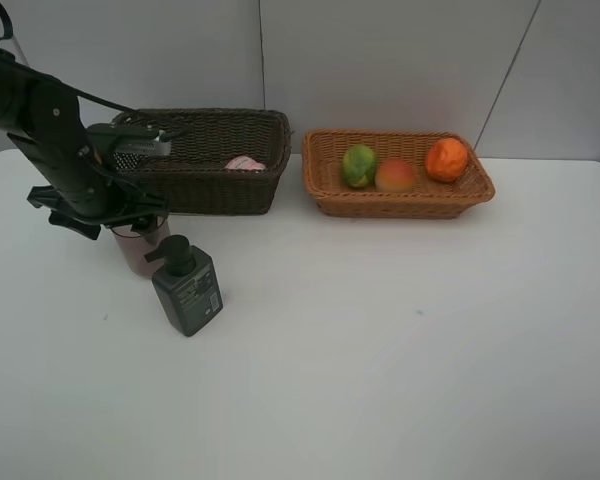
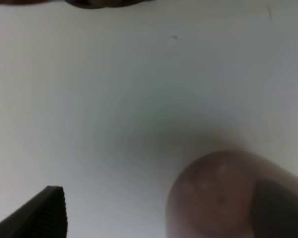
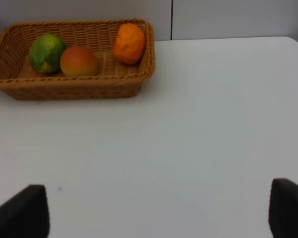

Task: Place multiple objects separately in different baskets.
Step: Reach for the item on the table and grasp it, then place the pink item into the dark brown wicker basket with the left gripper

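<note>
The translucent mauve cup [image 1: 138, 248] stands on the table in front of the dark brown basket [image 1: 205, 185]. My left gripper [image 1: 135, 226] hangs over it. In the left wrist view the gripper [image 2: 159, 210] is open, and the cup [image 2: 213, 198] sits between the fingers, close against one that shows dark through it. The dark green pump bottle [image 1: 186, 288] stands just right of the cup. A small pink-and-white object [image 1: 245, 163] lies in the dark basket. The light basket [image 1: 400, 205] holds the green fruit [image 1: 359, 165], peach [image 1: 395, 176] and orange [image 1: 446, 159]. My right gripper [image 3: 156, 213] is open on nothing.
The white table [image 1: 380, 350] stretches wide in front of both baskets. The right wrist view shows the light basket [image 3: 74, 89] far ahead of the right gripper. A grey wall stands behind the baskets.
</note>
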You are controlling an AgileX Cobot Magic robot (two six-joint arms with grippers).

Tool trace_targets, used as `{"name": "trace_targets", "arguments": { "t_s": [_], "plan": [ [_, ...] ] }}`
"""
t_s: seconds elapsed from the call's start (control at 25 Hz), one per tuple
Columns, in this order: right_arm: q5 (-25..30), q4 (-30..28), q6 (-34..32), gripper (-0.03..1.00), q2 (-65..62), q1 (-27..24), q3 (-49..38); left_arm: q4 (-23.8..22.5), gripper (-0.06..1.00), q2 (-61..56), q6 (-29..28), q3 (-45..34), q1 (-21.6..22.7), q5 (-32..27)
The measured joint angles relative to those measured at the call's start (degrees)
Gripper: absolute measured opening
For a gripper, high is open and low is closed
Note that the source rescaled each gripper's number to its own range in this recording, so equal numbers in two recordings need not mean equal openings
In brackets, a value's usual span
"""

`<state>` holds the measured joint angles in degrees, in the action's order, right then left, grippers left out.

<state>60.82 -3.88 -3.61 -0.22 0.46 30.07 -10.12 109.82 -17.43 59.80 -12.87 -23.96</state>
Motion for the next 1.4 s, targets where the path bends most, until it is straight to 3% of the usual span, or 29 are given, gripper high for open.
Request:
{"name": "trace_targets", "arguments": {
  "t_s": [0.08,0.16,0.28,0.36,1.12,1.4],
  "plan": [
    [0.00,0.00,0.00,0.94,0.00,0.00,0.00,0.00,0.85,0.00,-0.05,0.00,0.00,0.36],
    [0.00,0.00,0.00,0.94,0.00,0.00,0.00,0.00,0.66,0.00,-0.05,0.00,0.00,0.53],
    [0.00,0.00,0.00,0.94,0.00,0.00,0.00,0.00,0.23,0.00,-0.05,0.00,0.00,0.59],
    [0.00,0.00,0.00,0.94,0.00,0.00,0.00,0.18,0.01,0.00,-0.05,0.00,0.00,0.59],
    [0.00,0.00,0.00,0.94,0.00,0.00,0.00,0.37,0.00,0.00,-0.05,0.18,0.00,0.47],
    [0.00,0.00,0.00,0.94,0.00,0.00,0.00,1.26,0.00,-3.19,-0.01,2.77,0.00,-7.00]
  ]
}}
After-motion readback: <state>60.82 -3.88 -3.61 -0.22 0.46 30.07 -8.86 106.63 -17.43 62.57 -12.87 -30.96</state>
